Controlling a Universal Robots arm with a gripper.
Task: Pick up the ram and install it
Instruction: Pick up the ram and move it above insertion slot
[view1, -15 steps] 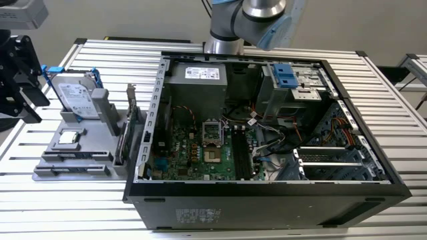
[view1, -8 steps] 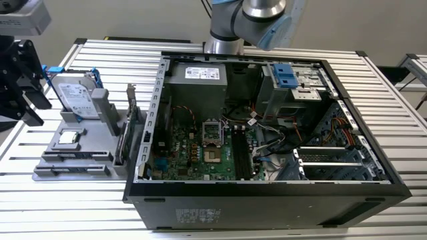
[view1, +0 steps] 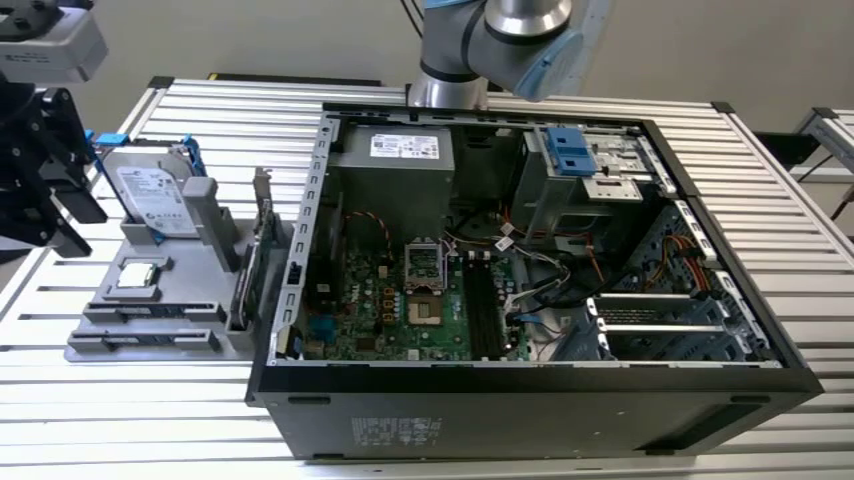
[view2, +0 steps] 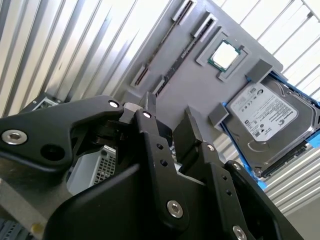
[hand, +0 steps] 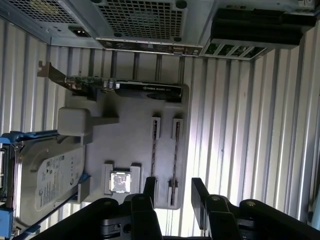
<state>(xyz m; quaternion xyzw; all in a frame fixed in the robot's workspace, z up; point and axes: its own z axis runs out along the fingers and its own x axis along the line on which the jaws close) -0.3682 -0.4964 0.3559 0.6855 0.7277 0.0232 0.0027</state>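
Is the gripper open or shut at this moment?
Open. In both wrist views the gripper shows its two fingers apart, with nothing between them; the gray holder is seen through the gap.

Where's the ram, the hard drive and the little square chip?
ram (hand: 175, 155): first wrist view, midway along one stick's thin edge.
hard drive (hand: 50, 182): first wrist view, on its white label.
square chip (view2: 223, 54): second wrist view, middle of its silver top.

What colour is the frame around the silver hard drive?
Blue. The plastic frame around the silver hard drive shows best in the second wrist view.
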